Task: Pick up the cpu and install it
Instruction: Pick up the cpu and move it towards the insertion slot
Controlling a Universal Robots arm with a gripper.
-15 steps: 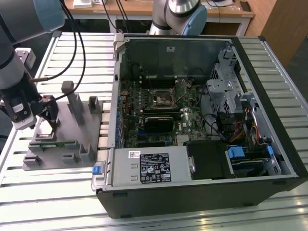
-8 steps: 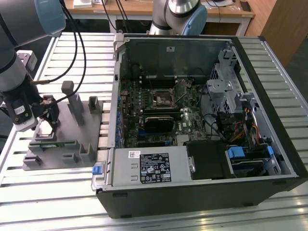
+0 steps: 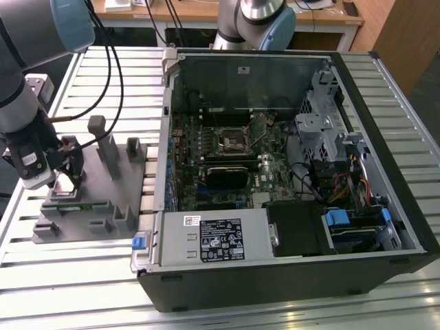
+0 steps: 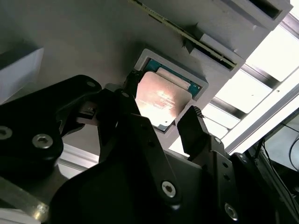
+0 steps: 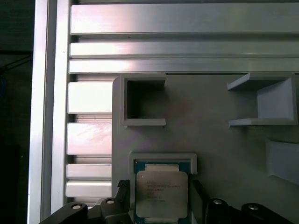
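The cpu [image 5: 161, 195] is a small square chip with a pale silver top. It lies flat in a shallow framed pocket of the grey plastic fixture [image 5: 210, 140]. My gripper [image 5: 161, 186] hangs low over it and is open, one black finger [image 5: 123, 187] on each side of the chip, close to its edges. In the second wrist view the cpu [image 4: 163, 95] glints between the fingertips [image 4: 192, 122] of the gripper [image 4: 162, 98]. In the exterior view the gripper [image 3: 63, 170] stands over the fixture [image 3: 103, 189] at the exterior view's left.
An open computer case [image 3: 385, 103] lies at the exterior view's right of the fixture, with the motherboard's socket [image 3: 230, 141] in its middle. A silver box with a white label [image 3: 213, 237] fills its near side. Upright grey posts [image 3: 97, 127] rise from the fixture. A slatted metal table [image 3: 75, 275] lies beneath.
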